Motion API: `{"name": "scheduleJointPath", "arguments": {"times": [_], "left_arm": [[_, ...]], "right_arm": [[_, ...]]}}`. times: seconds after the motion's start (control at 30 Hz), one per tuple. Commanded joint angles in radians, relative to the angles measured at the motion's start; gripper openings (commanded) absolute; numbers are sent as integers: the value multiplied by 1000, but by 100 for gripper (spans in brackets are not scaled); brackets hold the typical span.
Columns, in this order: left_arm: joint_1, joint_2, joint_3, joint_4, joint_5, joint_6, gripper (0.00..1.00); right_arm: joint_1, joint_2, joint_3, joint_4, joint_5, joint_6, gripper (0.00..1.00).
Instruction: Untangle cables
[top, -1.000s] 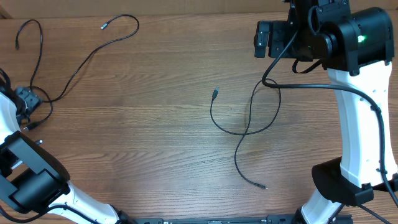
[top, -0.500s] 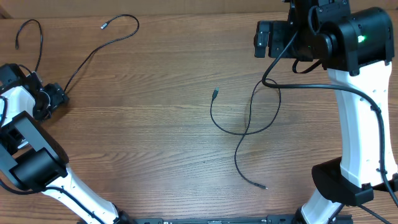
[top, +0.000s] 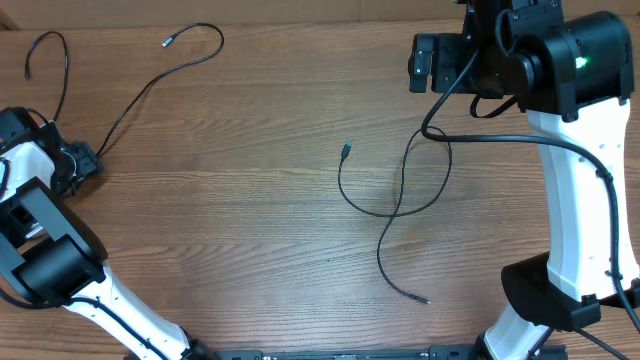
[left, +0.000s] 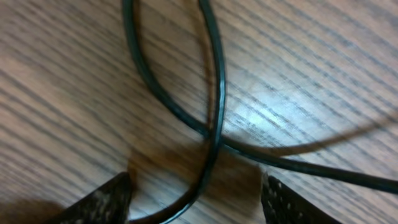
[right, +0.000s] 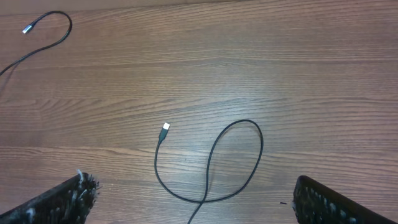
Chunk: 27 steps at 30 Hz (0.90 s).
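The middle cable (top: 398, 212) lies loose on the table (top: 250, 200), near the right arm's side. Its long axis runs from the far side toward the near edge. One plug tip (top: 346, 150) points away toward the far edge. From it the cord curves into a wide loop that crosses over itself, and a tail then runs down to a second tip (top: 427, 300) pointing toward the near right. In the right wrist view the same loop (right: 249, 127) opens away from the camera, with its pale tip (right: 165, 127) aimed at the far side.

The left cable (top: 150, 85) lies at the far left corner and runs diagonally. Its silver tip (top: 167, 42) faces left, and the cord arcs over and slants down to the left hand (top: 82, 160). A second strand (top: 62, 70) hooks round further left; I cannot tell whether it is the same cord.

The left hand sits low over the table with its fingers (left: 109, 199) spread. Two strands (left: 214, 93) cross in the gap between them, and neither strand is pinched.

The right hand (right: 196, 205) hangs high above the loop, opened wide and holding nothing.

The table is brown wood grain with streaks running left to right. A pale strip shows beyond its far edge.
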<state>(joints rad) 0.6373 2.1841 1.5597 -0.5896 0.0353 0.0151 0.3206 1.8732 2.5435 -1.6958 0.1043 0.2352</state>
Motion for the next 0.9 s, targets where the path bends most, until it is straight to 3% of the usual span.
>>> {"name": "scheduleJointPath", "arguments": {"times": [0.0,0.23,0.33,0.37,0.4,0.43,0.67,0.87], "left_arm": [[8,60,6,-5,-3,49,63],[19,101,6,-45,-24,177,38],[24,101,6,-57,-24,199,34],[25,101,6,-62,-18,199,27],[25,101,6,-66,-17,199,11],[25,101,6,-69,-16,198,4],[25,77,14,-95,-17,159,4],[26,-35,39,-93,-17,-54,4]], "right_arm": [[-2,-12,-3,3,8,0,100],[-2,-12,-3,3,8,0,100],[-2,-12,-3,3,8,0,100],[-2,-12,-3,3,7,0,100],[-2,-12,-3,3,8,0,100],[-2,-12,-3,3,8,0,100],[-2,-12,-3,3,7,0,100],[-2,-12,-3,3,8,0,100]]}}
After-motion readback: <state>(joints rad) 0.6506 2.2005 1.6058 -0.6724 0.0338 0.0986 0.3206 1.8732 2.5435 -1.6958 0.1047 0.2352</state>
